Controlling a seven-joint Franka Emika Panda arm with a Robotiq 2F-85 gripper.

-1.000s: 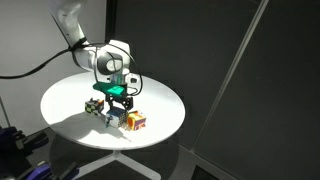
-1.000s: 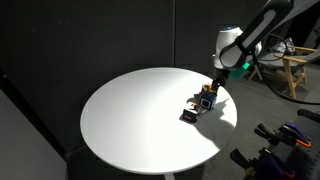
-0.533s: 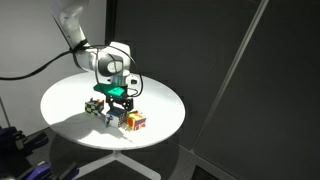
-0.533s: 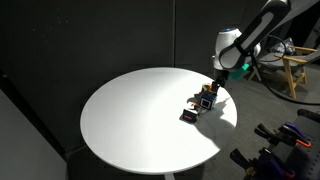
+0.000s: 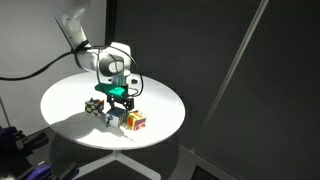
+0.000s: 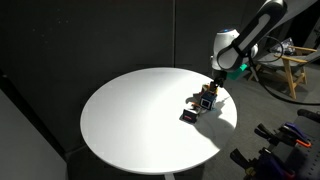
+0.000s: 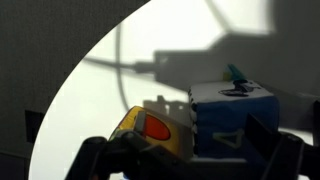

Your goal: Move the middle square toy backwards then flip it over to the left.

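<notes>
The middle square toy (image 7: pixel 232 118), a light blue and white cube with dark marks, fills the wrist view between my fingers. It also shows under my hand in both exterior views (image 5: pixel 114 116) (image 6: pixel 205 100). My gripper (image 7: pixel 195 152) (image 5: pixel 119 101) (image 6: pixel 211 91) is lowered over it with its fingers spread wide. The right finger is by the cube's right side, and the left finger is in front of the neighbouring cube. I cannot see the fingers pressing on the toy.
The orange, yellow and red cube (image 7: pixel 152 130) (image 5: pixel 136 122) stands right beside the blue toy. The dark green, black and white cube (image 5: pixel 93 106) (image 6: pixel 188 115) stands on its other side. All of them sit on a round white table (image 5: pixel 160 100) (image 6: pixel 130 120) near its edge.
</notes>
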